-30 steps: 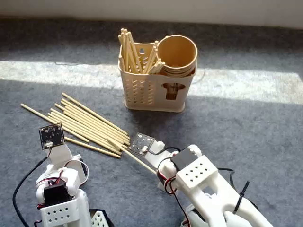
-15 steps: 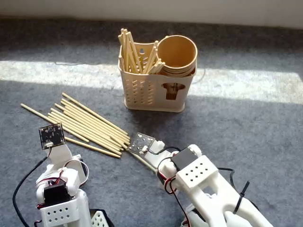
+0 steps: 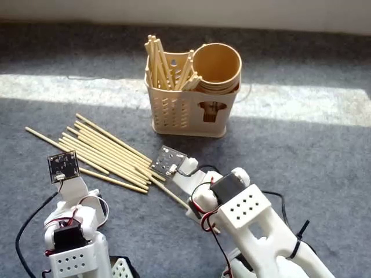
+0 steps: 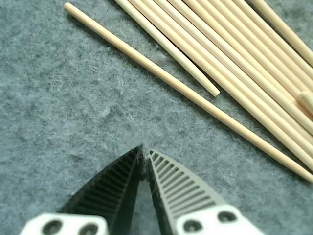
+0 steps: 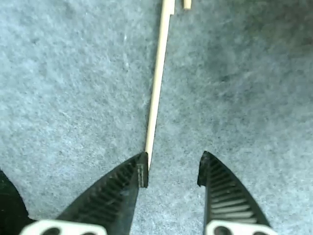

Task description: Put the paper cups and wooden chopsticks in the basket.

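On the grey carpeted bench (image 3: 313, 156), released right fingers (image 5: 120, 196) hover above the end of a pale wooden chopstick (image 5: 156, 93) mid-frame, left fingers (image 4: 112, 191) clenched empty: a pickup, still needing a squeeze before the cream basket (image 3: 185, 113), upper centre.

The left arm (image 3: 72, 249) and right arm (image 3: 261, 226) are moulded in white plastic, with hole grids on the housings. Red and black wires (image 3: 204, 215) are looped at the joints. A black cable tie (image 3: 297, 239) is wrapped round the right arm. A dark square board (image 3: 63, 165) is carried on each wrist. The left gripper (image 4: 144, 152) and right gripper (image 5: 172, 169) are fitted with ribbed, tapered dark fingers (image 4: 115, 188) on white bases with screw holes (image 4: 193, 225).
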Robot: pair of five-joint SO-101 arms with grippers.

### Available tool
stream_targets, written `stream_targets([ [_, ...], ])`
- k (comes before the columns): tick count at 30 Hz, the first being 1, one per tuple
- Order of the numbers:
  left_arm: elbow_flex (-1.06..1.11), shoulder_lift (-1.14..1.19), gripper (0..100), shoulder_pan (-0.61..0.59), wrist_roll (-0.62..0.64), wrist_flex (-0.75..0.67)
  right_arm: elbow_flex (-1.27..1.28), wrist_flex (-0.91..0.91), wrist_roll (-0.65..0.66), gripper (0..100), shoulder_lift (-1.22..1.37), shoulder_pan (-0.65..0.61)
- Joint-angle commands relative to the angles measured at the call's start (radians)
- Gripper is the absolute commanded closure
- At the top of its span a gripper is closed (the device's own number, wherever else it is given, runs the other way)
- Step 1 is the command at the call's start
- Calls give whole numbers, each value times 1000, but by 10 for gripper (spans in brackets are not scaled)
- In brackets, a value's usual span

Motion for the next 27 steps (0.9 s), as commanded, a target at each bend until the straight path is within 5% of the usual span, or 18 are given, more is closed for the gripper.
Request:
stream_targets([
  [1,19,-5,993,-8,-5,5,-41,-19,5,825,-18,7],
  [27,19,-5,993,-8,-5,5,-140,-116,-41,825,116,5],
])
